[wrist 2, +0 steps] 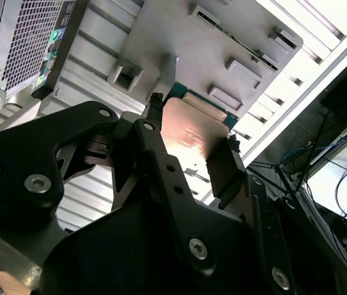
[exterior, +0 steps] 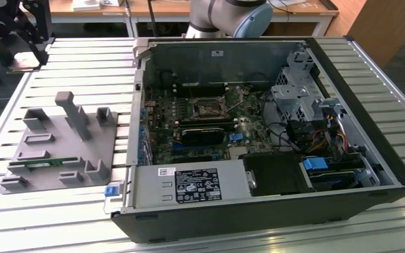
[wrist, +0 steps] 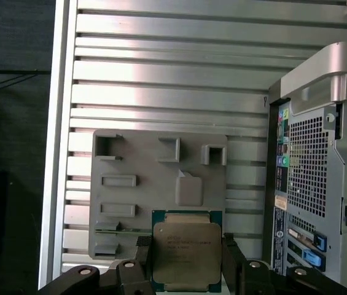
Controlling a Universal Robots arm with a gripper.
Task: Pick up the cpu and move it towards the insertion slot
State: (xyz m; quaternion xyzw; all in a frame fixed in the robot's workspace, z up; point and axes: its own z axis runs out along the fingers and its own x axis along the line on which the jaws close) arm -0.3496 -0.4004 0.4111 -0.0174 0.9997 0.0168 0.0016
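Your gripper (wrist: 185, 241) is clamped on the cpu (wrist: 185, 257), with a black finger (wrist: 231, 261) pressed against each of two opposite edges, as both wrist views show. The silver lid faces the first wrist camera, green rim visible. The cpu hangs over one edge of the grey holder plate (wrist: 155, 178), clear of the slatted aluminium table (wrist: 161, 80), beside the computer case's rear panel (wrist: 305, 160). In the exterior view, the insertion slot (exterior: 208, 108) sits on the green motherboard (exterior: 162, 113) inside the open case, frame silvery, centre dark.
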